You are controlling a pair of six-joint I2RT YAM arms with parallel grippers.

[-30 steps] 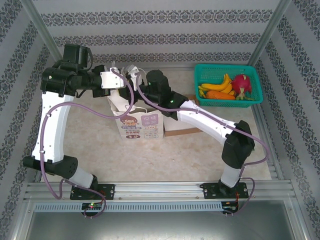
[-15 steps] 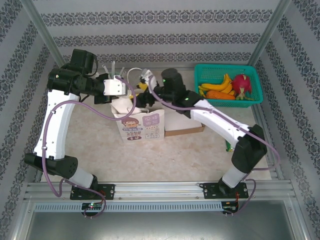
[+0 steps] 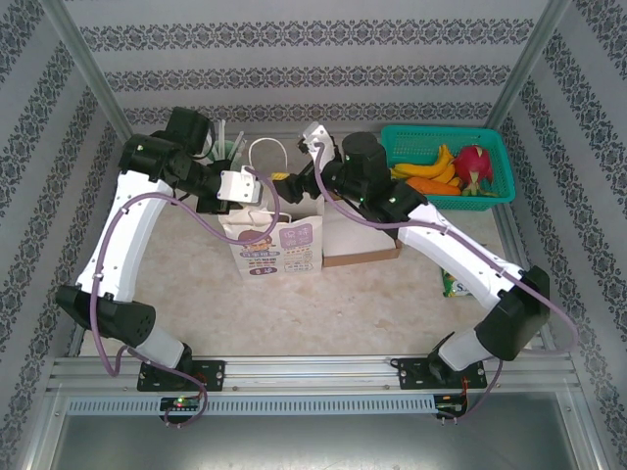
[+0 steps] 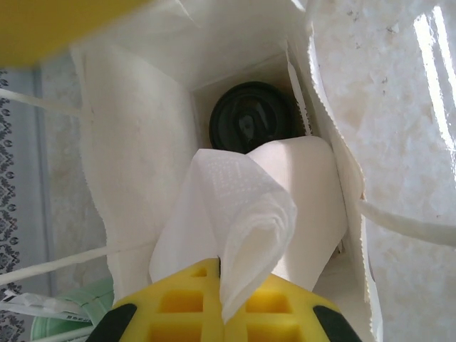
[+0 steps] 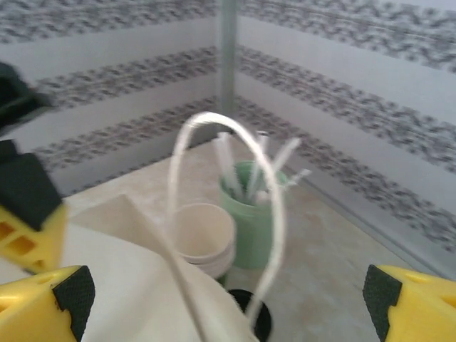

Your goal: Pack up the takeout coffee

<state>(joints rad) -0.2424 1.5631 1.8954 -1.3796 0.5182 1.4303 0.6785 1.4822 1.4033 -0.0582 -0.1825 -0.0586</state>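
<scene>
Since the earlier frame the right arm [image 3: 441, 240] has drawn to the right above the mouth of the paper bag [image 3: 279, 243], and its jaws have gone from nearly pressed together to spread wide. The left arm [image 3: 113, 235] has swung rightward to the bag's left rim, and the bag stands where it stood. The left jaws are pressed together on a fold of white paper [image 4: 246, 214] at the bag's left edge; whether that fold is the bag's own rim or a loose napkin cannot be told. Behind them stand the mint-green straw holder [image 5: 251, 221] and, just beside it, a stack of lidless cups [image 5: 203, 239]. The takeout coffee [image 4: 249, 127] is inside the bag, upright on its floor with the black lid [image 4: 239, 135] facing up. Its long axis is therefore vertical, and it lies straight below the left jaws, with the white fold overhanging the lid's near edge. The right jaws hang empty above the bag's mouth, and the handle loop [image 5: 221, 125] stands beyond them, at the opening's rear edge. Just right of the bag a cardboard box [image 3: 361, 245] sits on the desk [image 3: 196, 284], and a green basket of fruit [image 3: 441, 130] sits at the rear right. Judgement: the cup appears placed. The left arm is the nearer, and any re-entry by the right arm would have to clear the handle and the fold.
</scene>
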